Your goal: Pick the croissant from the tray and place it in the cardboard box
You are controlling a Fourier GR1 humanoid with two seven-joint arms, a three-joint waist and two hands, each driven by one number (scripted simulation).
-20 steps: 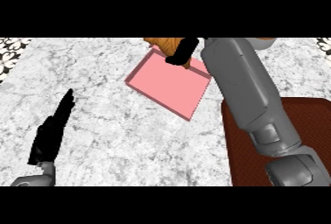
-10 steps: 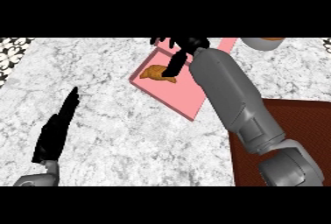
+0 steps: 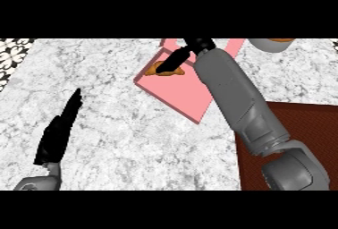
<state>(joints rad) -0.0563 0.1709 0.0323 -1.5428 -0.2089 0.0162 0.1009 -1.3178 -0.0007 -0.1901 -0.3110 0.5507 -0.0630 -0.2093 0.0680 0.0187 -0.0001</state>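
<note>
Since the earlier head-view pictures, the right hand point(image 3: 177, 61) has come down to the pink box point(image 3: 188, 96), and the croissant point(image 3: 160, 69), which earlier was held in the fingers, now sits in the box right under them. That suggests the placing is just ending; the croissant has already been carried over and set down, and only letting go and drawing the hand away lie ahead. The pink box is the cardboard box; a dark brown surface point(image 3: 300, 129) shows at the right edge.

In the present head view, the right hand's dark fingers stretch down across the croissant's top, touching it, but whether they have closed round it cannot be told. The croissant is a small golden-brown lump, partly hidden, resting in the pink box near its left rim. The left hand point(image 3: 58, 129) rests open near the lower left, fingers straight, holding nothing.
</note>
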